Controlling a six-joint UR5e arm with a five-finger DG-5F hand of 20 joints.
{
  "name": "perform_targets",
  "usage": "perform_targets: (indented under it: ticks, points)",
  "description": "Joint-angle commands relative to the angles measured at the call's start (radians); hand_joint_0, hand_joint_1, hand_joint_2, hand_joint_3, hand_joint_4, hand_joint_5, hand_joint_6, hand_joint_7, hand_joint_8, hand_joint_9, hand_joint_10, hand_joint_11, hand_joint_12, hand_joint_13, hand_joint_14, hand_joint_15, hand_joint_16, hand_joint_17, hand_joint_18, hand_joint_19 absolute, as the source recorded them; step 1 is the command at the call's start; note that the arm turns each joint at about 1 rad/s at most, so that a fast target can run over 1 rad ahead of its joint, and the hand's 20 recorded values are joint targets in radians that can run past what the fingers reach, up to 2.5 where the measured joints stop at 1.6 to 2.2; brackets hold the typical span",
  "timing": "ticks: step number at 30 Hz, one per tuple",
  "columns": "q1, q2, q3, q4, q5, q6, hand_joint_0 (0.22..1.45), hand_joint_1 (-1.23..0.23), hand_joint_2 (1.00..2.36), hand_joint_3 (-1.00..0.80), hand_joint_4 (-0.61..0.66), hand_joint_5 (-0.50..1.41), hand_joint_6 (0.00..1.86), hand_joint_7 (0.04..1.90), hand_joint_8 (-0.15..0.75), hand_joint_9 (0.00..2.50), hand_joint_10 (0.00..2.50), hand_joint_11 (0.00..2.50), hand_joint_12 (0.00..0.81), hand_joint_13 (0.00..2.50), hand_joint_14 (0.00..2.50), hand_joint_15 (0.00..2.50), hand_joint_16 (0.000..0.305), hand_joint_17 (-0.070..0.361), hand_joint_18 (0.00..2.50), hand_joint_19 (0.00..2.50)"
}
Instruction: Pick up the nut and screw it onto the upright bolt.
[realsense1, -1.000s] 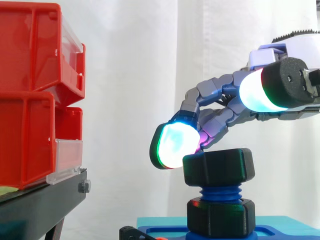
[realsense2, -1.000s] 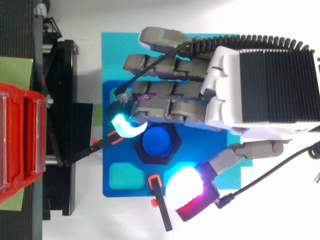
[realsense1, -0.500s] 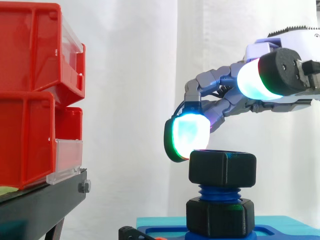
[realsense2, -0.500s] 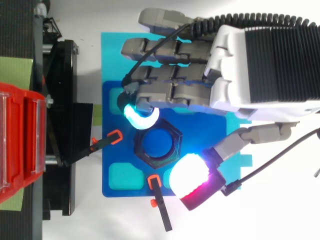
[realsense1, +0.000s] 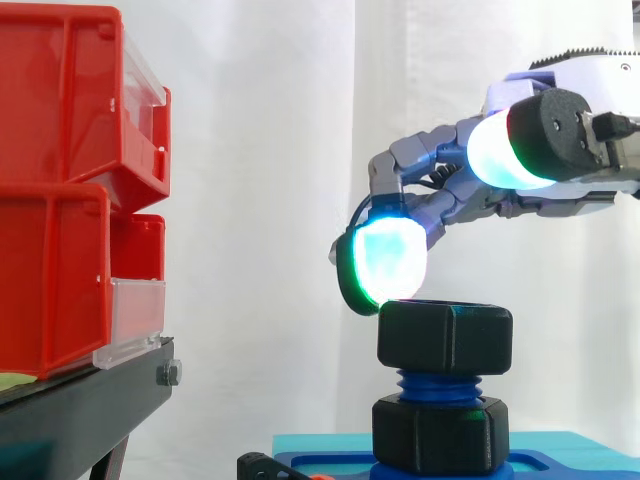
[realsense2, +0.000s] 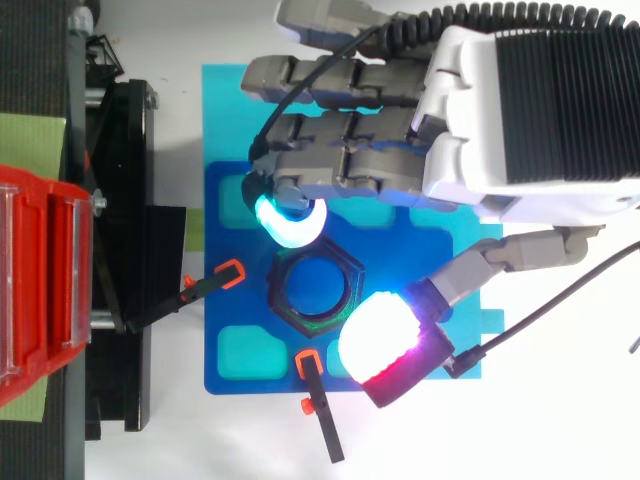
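Observation:
The black hex nut (realsense1: 445, 337) sits level on top of the upright blue threaded bolt (realsense1: 440, 385). A second black nut (realsense1: 440, 433) is at the bolt's foot. From above, the top nut (realsense2: 314, 324) rings the bolt's blue end (realsense2: 315, 290). My hand (realsense2: 520, 110) hovers just above and beside the nut, open and holding nothing. One glowing cyan fingertip (realsense1: 385, 265) hangs at the nut's upper left edge. The thumb pad (realsense2: 380, 335) stands apart on the other side.
The bolt stands on a blue base plate (realsense2: 230, 380) over a cyan mat (realsense2: 225, 90). Two black clamps with orange tips (realsense2: 230, 272) (realsense2: 310, 365) point at the nut. Red bins (realsense1: 70, 180) on a black stand (realsense1: 80, 410) are at the left.
The fingers have come off the nut and the hand has risen and drawn back a little. The nut has gone from tilted to level and stays on the bolt.

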Motion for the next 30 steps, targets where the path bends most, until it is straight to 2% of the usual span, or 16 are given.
perform_targets:
  ticks: [1,3,5,10,19,30]
  points:
    - [-0.004,0.000,0.020,-0.015,-0.010,-0.001,0.49,-0.23,1.00,-0.50,0.31,-0.10,0.50,1.01,0.280,0.64,0.00,0.00,0.295,0.24,0.00,0.00,0.032,0.071,0.00,0.00]
    - [-0.006,0.000,0.036,-0.043,-0.018,-0.006,0.49,-0.23,1.00,-0.50,0.31,-0.11,0.50,0.93,0.276,0.63,0.00,0.00,0.297,0.24,0.00,0.00,0.032,0.072,0.00,0.00]
    - [-0.006,0.000,0.034,-0.049,-0.015,-0.012,0.49,-0.23,1.00,-0.50,0.31,-0.12,0.50,0.86,0.272,0.61,0.00,0.00,0.300,0.23,0.00,0.00,0.033,0.073,0.00,0.00]
    - [0.001,0.000,0.034,-0.040,-0.015,-0.032,0.48,-0.22,1.00,-0.50,0.29,-0.13,0.50,0.78,0.262,0.59,0.00,0.00,0.304,0.20,0.00,0.00,0.034,0.077,0.00,0.00]
    - [0.013,-0.002,0.034,-0.032,-0.012,-0.030,0.47,-0.20,1.00,-0.50,0.26,-0.14,0.50,0.70,0.250,0.51,0.00,0.00,0.313,0.14,0.00,0.00,0.038,0.085,0.00,0.00]
    - [0.025,-0.025,0.034,0.008,-0.009,-0.013,0.47,-0.17,1.00,-0.50,0.24,-0.15,0.50,0.69,0.242,0.43,0.00,0.00,0.323,0.09,0.00,0.00,0.040,0.090,0.00,0.00]
